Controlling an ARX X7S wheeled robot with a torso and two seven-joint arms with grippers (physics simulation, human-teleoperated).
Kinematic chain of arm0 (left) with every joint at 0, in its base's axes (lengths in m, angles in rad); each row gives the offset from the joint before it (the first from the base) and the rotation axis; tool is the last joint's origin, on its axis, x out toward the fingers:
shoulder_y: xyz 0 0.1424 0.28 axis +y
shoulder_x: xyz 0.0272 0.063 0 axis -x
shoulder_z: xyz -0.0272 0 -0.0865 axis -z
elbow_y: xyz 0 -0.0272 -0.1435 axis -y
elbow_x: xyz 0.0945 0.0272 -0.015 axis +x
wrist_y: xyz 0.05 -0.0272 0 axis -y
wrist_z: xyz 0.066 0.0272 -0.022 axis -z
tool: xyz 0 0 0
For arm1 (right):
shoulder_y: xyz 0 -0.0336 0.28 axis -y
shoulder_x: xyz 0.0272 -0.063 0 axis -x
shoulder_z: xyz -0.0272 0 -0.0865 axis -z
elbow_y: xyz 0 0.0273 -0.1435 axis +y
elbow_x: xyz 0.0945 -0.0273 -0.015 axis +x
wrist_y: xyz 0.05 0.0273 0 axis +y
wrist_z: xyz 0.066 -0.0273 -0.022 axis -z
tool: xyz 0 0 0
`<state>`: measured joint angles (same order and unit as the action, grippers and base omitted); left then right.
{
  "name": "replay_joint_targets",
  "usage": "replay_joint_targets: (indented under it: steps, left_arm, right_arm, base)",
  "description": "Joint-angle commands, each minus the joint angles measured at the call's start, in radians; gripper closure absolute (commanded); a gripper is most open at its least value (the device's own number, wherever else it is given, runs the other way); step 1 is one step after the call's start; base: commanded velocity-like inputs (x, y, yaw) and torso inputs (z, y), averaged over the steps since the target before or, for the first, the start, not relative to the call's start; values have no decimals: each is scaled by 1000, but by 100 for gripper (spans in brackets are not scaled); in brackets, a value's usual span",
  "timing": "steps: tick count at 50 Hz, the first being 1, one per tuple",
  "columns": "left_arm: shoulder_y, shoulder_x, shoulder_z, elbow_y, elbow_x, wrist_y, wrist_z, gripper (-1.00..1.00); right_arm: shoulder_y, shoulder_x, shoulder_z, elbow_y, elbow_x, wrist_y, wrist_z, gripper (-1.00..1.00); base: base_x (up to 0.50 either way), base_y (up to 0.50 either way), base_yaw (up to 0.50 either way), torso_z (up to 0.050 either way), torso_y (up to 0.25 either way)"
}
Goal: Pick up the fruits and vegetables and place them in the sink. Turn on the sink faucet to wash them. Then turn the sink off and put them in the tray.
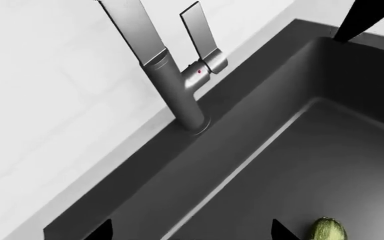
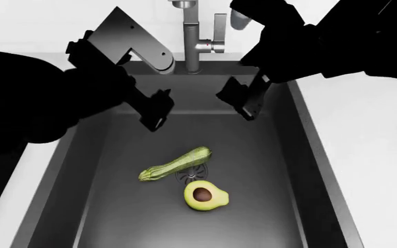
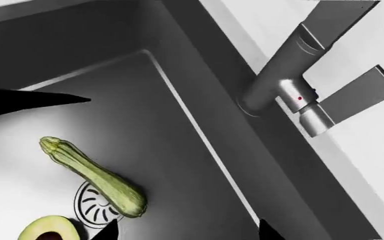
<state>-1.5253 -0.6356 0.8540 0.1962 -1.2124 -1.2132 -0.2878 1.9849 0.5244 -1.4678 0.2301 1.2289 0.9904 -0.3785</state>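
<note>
Pale green striped zucchini (image 2: pixel 176 164) and halved avocado (image 2: pixel 204 196) lay in dark grey sink (image 2: pixel 268 170) | left gripper (image 2: pixel 155 110) and right gripper (image 2: pixel 243 99) spread, empty, near brushed-steel faucet (image 2: pixel 192 44)

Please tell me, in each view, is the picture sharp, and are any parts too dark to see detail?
Head view: sharp, but both arms render flat black, hiding detail. Left wrist view: faucet crisp with soft highlights. Right wrist view: zucchini and sink clear, gripper tips pure black.

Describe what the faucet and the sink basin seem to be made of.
Faucet: looks like brushed steel, grey with soft streaked highlights on spout and lever. Sink: dark grey, matte, only a dull sheen; could be composite or coated metal, the render leaves it open.
</note>
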Motion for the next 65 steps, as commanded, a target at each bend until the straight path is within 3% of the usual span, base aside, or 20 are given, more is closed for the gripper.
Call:
replay_joint_targets:
  steps: [1, 24, 65]
  left_arm:
    - [-10, 2, -8, -27, -3, -8, -28, -100]
    - [-12, 7, -9, -28, -11, -5, -50, -100]
    - [-3, 14, 14, -17, -11, 10, -42, -100]
  right_arm:
    - [-35, -5, -24, -75, 15, 13, -41, -100]
    - [-118, -30, -68, -149, 26, -3, -126, -100]
    - [-295, -144, -157, -41, -40, -61, -194, -100]
  base:
    - [0, 0, 0, 0, 0]
    - [0, 0, 0, 0, 0]
    - [0, 0, 0, 0, 0]
